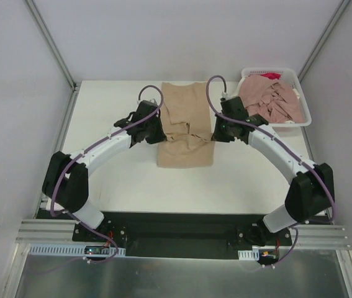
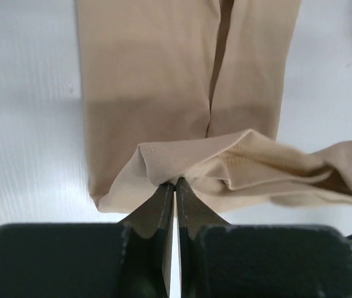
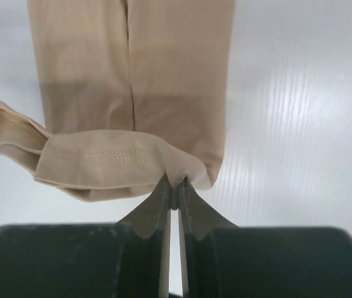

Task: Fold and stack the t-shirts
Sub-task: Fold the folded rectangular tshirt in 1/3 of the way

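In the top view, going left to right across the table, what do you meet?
left gripper → tan t-shirt → right gripper → white basket holding pink t-shirts

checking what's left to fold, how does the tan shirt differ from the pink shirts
The tan shirt is beige; the pink shirts are dusty pink. The tan shirt lies partly folded on the table; the pink shirts sit crumpled in the basket. The left claw and right claw pinch the tan shirt; nothing holds the pink shirts. Both are thin cloth.

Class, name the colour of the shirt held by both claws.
Tan-beige shirt, clearest from left wrist.
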